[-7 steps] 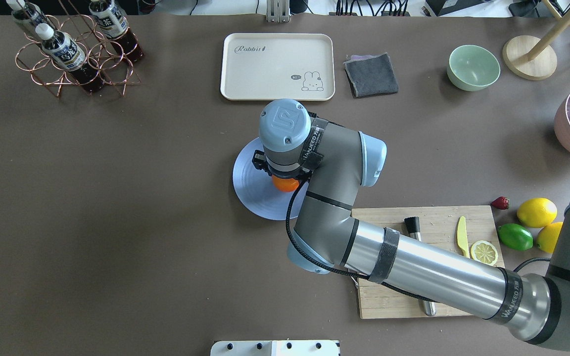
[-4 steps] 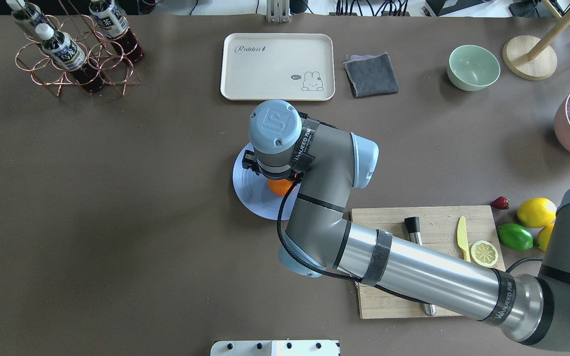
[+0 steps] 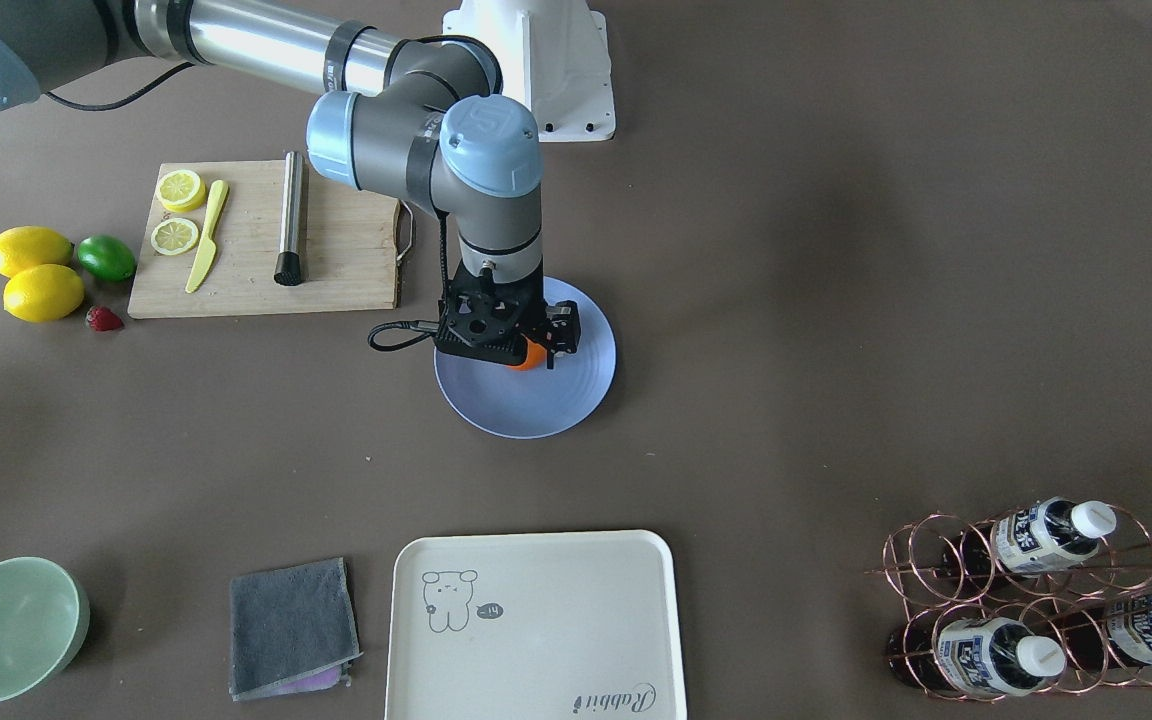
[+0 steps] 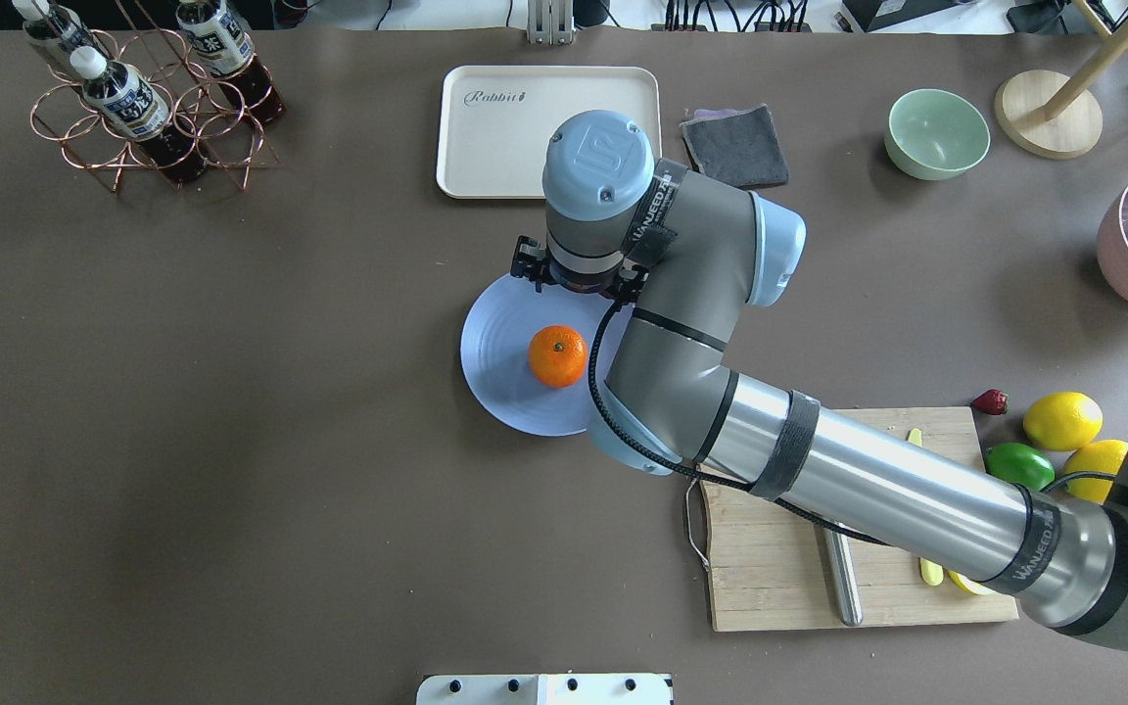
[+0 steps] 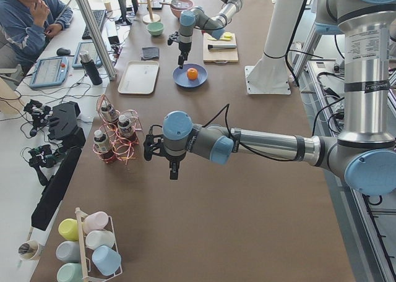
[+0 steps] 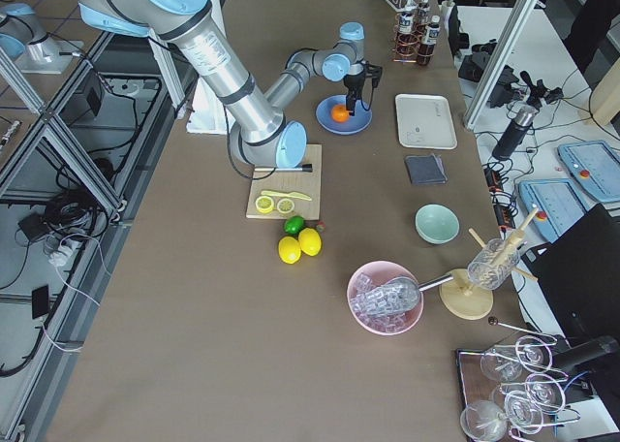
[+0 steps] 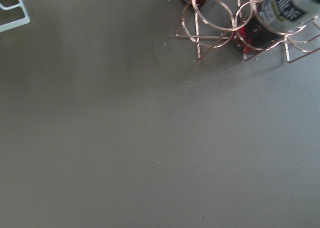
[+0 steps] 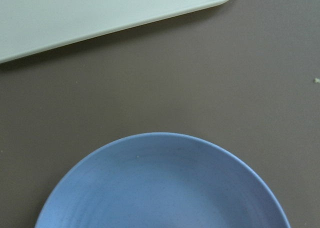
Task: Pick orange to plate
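Observation:
The orange lies free on the periwinkle-blue plate, right of its middle, stem dimple up. My right gripper hangs above the plate's far side, towards the cream tray, open and holding nothing. In the front-facing view its black body partly hides the orange. The right wrist view shows only the plate's rim and the tray's corner, no fingers. My left gripper hangs near the bottle rack at the table's left end. I cannot tell whether it is open or shut.
The cream tray and a grey cloth lie beyond the plate. A cutting board sits under the right arm, with lemons and a lime beside it. A copper bottle rack stands far left, a green bowl far right.
The right gripper let go of the orange and moved up and away towards the tray. The orange, earlier half hidden under the wrist, now lies in plain sight on the plate.

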Robot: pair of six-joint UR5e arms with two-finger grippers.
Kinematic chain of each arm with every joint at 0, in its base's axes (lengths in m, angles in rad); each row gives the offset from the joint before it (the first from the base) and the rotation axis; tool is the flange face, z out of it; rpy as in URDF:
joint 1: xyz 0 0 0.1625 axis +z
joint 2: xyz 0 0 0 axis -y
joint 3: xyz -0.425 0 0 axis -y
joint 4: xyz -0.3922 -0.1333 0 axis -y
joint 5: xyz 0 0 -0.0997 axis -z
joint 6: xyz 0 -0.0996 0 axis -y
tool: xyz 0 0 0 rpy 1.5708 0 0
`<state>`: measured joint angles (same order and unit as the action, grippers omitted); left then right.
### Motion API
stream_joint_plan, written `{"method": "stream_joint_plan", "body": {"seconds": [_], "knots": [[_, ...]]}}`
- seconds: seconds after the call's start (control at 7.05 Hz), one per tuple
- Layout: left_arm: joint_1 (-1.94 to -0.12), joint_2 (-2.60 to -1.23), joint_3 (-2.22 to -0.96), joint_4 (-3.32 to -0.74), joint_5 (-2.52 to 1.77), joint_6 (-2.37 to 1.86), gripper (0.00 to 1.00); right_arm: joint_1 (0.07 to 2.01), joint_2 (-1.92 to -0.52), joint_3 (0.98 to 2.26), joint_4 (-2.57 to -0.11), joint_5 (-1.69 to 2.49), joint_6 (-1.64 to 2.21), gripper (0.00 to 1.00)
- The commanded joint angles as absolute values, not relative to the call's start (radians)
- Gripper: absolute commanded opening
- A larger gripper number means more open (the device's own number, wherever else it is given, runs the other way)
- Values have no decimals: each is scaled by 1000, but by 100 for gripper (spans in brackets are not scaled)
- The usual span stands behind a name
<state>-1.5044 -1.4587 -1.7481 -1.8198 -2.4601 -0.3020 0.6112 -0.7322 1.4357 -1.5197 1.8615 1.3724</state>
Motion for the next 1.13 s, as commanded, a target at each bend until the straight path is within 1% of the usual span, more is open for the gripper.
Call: {"method": "stream_joint_plan", "body": {"seconds": [0.0,0.14,0.28,0.57,0.99], "knots": [[-1575,-1430,-1703,-1649,-2378,41,98,725,-878,1564,-1525,1948,1219,100],[-1583,-1424,-1707,-1582,-2332,98,98,788,-956,1616,-1525,1997,1107,100],[-1586,-1424,-1706,-1579,-2333,98,98,866,-1044,1646,-1520,2028,937,100],[-1588,-1402,-1715,-1581,-2344,98,98,1061,-1274,1722,-1516,2074,562,100],[-1592,-1399,-1726,-1583,-2342,98,98,1399,-1562,1733,-1514,2210,75,100]]}}
